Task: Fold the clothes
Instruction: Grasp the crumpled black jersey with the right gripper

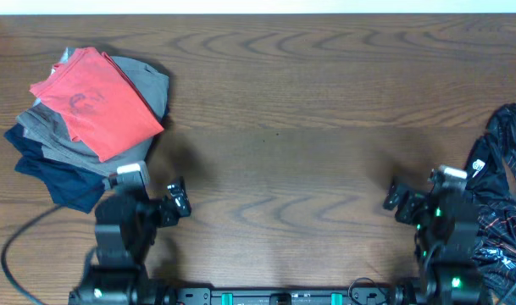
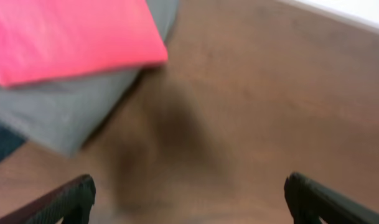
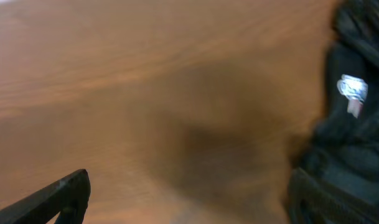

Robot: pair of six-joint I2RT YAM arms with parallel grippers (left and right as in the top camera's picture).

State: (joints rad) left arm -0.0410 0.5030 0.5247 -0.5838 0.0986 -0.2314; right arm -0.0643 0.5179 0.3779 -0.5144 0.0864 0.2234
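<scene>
The black shiny jersey lies crumpled at the table's right edge, with thin orange lines and a white logo; it also shows at the right of the right wrist view. My right gripper is open and empty, just left of the jersey above bare wood; in the right wrist view its right finger is close to the cloth. My left gripper is open and empty at the front left; in the left wrist view only bare wood lies between its fingers.
A pile of folded garments sits at the back left: a red shirt on top of grey and navy ones. The red and grey ones show in the left wrist view. A black cable runs along the front left.
</scene>
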